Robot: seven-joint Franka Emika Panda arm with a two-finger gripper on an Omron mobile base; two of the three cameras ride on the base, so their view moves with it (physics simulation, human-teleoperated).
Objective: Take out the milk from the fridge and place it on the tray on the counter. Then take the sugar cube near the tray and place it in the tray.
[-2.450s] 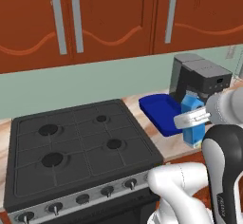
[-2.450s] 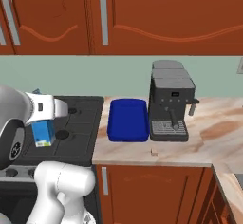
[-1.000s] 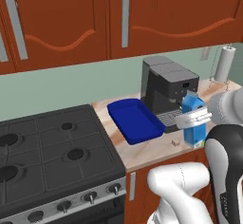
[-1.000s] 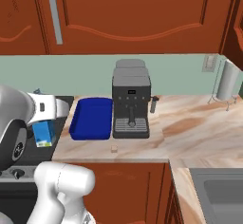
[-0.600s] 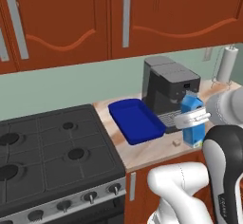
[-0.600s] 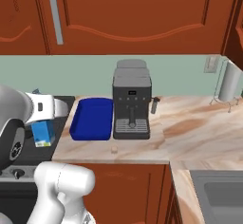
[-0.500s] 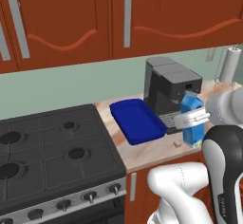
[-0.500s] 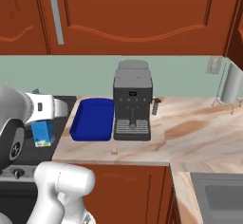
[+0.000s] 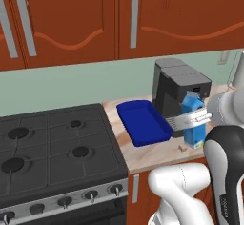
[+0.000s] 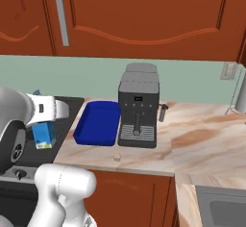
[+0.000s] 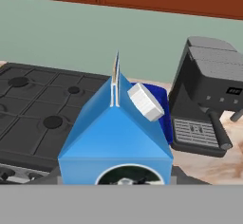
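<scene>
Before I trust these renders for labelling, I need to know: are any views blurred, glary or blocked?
Left base view: sharp, flat lighting with no glare; the arm hides part of the milk. Right base view: equally crisp; the sugar cube is tiny but distinct by the tray. Hand view: the carton looms huge and hides the gripper's tips.

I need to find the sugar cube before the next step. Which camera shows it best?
The right base view: the sugar cube sits alone on bare counter, in front of the tray, near the counter's front edge. In the left base view it is a small speck beside the held milk.
</scene>
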